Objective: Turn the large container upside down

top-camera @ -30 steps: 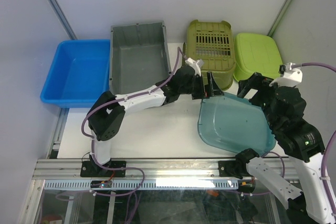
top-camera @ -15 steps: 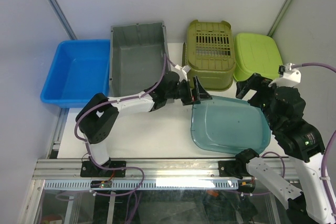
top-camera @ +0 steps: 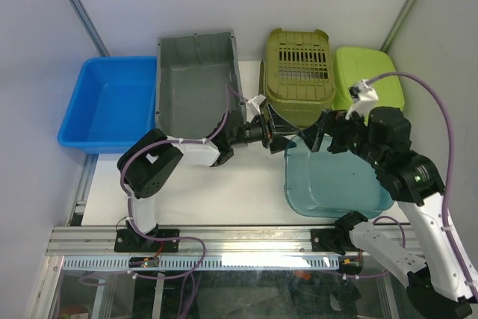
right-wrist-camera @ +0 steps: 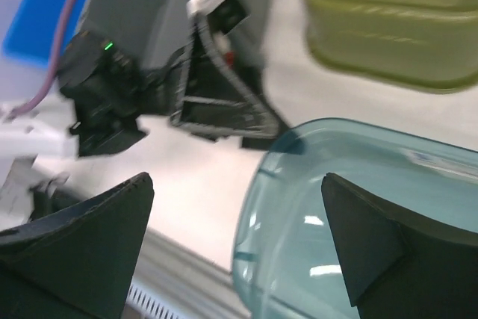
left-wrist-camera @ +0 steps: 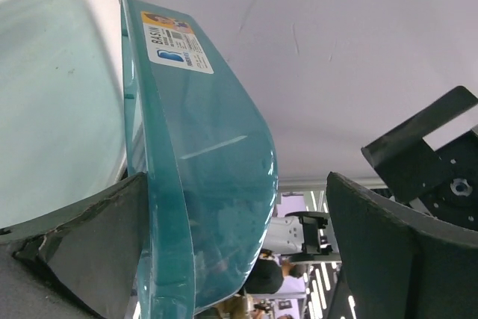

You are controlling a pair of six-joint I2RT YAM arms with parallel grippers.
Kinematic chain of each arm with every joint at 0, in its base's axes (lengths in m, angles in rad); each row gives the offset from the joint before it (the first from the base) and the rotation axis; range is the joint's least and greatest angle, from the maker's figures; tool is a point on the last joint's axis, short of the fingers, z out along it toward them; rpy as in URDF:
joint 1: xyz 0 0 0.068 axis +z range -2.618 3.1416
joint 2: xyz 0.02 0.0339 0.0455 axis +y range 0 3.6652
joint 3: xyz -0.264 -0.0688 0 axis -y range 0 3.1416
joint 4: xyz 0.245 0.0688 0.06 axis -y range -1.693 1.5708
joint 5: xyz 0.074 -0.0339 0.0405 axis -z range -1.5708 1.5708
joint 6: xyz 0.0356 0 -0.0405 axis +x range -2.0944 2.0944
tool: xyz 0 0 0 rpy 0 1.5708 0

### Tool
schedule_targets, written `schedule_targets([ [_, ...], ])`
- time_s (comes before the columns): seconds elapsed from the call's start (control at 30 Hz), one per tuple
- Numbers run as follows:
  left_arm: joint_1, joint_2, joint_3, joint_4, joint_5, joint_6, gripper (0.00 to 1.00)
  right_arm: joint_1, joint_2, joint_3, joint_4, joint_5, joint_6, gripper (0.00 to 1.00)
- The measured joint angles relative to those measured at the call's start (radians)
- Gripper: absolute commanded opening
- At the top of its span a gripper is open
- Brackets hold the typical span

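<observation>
Since both arms meet right in front of the olive basket (top-camera: 299, 72), using it as reference. Large teal container (top-camera: 340, 181) has its left end propped up off the white table (top-camera: 224, 184) on the left gripper's lower finger, directly in front of the basket, far edge close to the basket's front wall. From above it looks base-up, but the rim isn't flat on the table.

Left gripper (top-camera: 286, 140): just in front of the basket's left front corner, jaws wide. In the wrist view its fingers (left-wrist-camera: 82, 259) straddle the container's rim and labelled side wall. Nothing is clamped, but the lower finger touches.

Right gripper (top-camera: 315, 140): in front of the basket's middle, close beside the left one, jaws spread fully. Its fingers (right-wrist-camera: 82, 244) hang either side of the container's rounded corner, holding nothing.

Grey bin (top-camera: 198, 80) is just left of the basket, blue tub (top-camera: 112, 102) further left beyond it, and light green tub (top-camera: 366, 76) against the basket's right side.
</observation>
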Motion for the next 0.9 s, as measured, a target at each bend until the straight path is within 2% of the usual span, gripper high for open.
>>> schedule_targets([
  [0.2, 0.0, 0.022, -0.029, 0.076, 0.0, -0.074, 0.99, 0.0, 0.092, -0.054, 0.039, -0.338, -0.024, 0.99],
  [0.4, 0.0, 0.022, -0.029, 0.105, 0.0, -0.099, 0.99, 0.021, 0.098, -0.124, 0.045, -0.443, -0.021, 0.99],
  [0.67, 0.0, 0.023, -0.029, 0.098, -0.003, -0.102, 0.99, 0.125, 0.089, -0.216, 0.043, -0.311, 0.032, 1.0],
  [0.9, -0.006, 0.024, -0.029, 0.045, -0.008, -0.077, 0.99, 0.146, 0.089, -0.213, -0.009, -0.058, 0.084, 0.99],
])
